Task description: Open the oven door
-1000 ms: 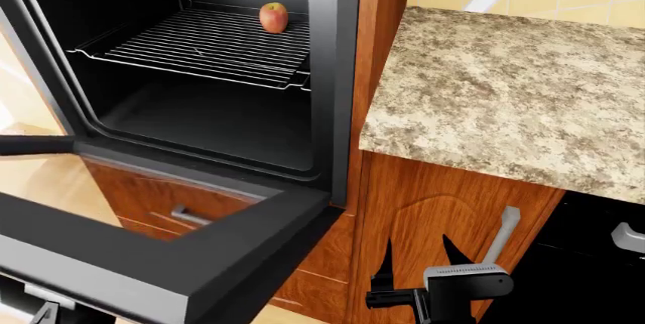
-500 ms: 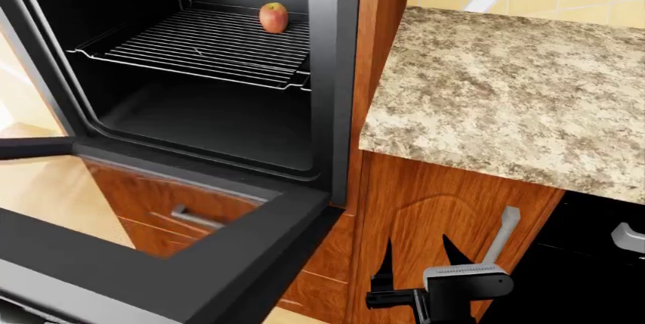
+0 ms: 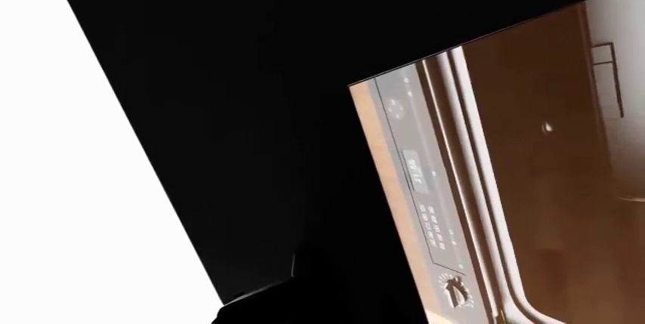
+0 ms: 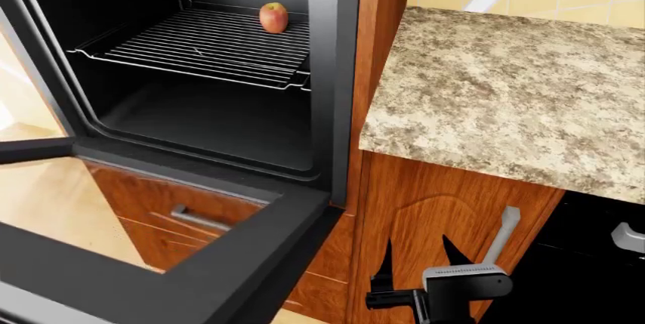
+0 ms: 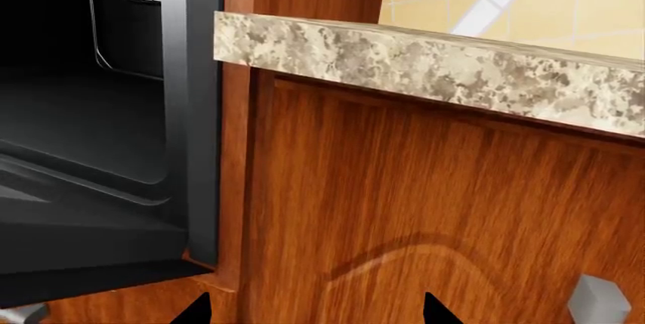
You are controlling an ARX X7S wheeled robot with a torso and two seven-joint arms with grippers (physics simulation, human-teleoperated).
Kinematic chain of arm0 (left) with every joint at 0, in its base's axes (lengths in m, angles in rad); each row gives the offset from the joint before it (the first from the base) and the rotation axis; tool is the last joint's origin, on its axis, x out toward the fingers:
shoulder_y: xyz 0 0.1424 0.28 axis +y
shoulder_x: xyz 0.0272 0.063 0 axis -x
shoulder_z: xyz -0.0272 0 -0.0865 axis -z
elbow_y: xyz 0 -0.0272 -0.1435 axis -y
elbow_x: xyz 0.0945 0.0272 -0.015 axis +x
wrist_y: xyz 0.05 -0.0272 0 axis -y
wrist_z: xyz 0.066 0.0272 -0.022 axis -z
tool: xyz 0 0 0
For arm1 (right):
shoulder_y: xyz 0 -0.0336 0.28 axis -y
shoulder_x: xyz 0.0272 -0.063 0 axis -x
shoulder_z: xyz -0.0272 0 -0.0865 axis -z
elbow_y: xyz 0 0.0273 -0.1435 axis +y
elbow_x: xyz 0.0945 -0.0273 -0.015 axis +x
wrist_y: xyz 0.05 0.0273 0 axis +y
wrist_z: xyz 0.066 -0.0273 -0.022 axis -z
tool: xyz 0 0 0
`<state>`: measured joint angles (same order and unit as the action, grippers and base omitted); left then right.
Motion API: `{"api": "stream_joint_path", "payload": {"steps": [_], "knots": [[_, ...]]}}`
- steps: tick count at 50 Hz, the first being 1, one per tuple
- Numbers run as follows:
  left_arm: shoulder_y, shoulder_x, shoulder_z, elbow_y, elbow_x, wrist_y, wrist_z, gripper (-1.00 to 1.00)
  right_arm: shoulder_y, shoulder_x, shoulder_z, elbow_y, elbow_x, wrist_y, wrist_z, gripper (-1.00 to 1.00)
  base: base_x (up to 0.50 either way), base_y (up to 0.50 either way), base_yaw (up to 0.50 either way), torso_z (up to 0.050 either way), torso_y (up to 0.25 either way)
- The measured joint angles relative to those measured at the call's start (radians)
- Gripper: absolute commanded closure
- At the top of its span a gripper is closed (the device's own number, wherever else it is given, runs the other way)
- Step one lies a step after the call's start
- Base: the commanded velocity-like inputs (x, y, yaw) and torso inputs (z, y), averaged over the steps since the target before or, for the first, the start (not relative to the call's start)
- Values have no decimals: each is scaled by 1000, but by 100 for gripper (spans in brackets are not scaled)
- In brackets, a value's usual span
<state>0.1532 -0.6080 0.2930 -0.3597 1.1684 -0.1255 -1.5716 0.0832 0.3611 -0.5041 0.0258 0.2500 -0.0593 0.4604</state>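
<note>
The oven door (image 4: 232, 256) hangs swung down and wide open, its black frame filling the lower left of the head view around the glass window (image 4: 91, 203). Behind it the oven cavity shows a wire rack (image 4: 202, 44) with an apple (image 4: 273, 17) on it. In the left wrist view the door's black frame (image 3: 252, 112) sits very close, and a dark mass hides my left gripper's fingers. My right gripper (image 4: 418, 252) stands open in front of the wooden cabinet door (image 4: 433, 211), holding nothing, and its two dark fingertips (image 5: 433, 310) point at the wood.
A speckled stone countertop (image 4: 504, 90) lies right of the oven above the cabinet. The cabinet's grey handle (image 4: 501, 233) is just right of my right gripper. A black dishwasher front (image 4: 594, 263) fills the bottom right corner. A wooden drawer with a handle (image 4: 196, 218) shows through the door glass.
The oven door has swung a little further down. The bit of my left gripper seen under its front edge has dropped out of the head view. The right arm has stayed still.
</note>
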Motion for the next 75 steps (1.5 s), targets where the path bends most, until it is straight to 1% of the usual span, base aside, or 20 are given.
{"api": "stream_joint_path", "payload": {"steps": [10,27,36,50,75], "knots": [[13,50,-97,-32,71,83,0,100,2,1,-3,-1,-3,3,3,-100,8,0,-7,-2,0],[23,178,-356,-90,263,311,0,100,5,3,-8,-3,-7,8,7,-100,9,3,-6,-2,0],[28,221,-438,-99,317,386,0,100,5,5,-9,-6,-7,9,9,-100,8,2,-5,-2,0],[37,251,-486,-107,342,433,0,100,4,6,-12,-5,-7,7,12,-100,6,2,-4,-1,0],[49,263,-499,-110,348,434,0,100,5,9,-16,-7,-7,9,17,-100,6,1,-4,-1,0]]}}
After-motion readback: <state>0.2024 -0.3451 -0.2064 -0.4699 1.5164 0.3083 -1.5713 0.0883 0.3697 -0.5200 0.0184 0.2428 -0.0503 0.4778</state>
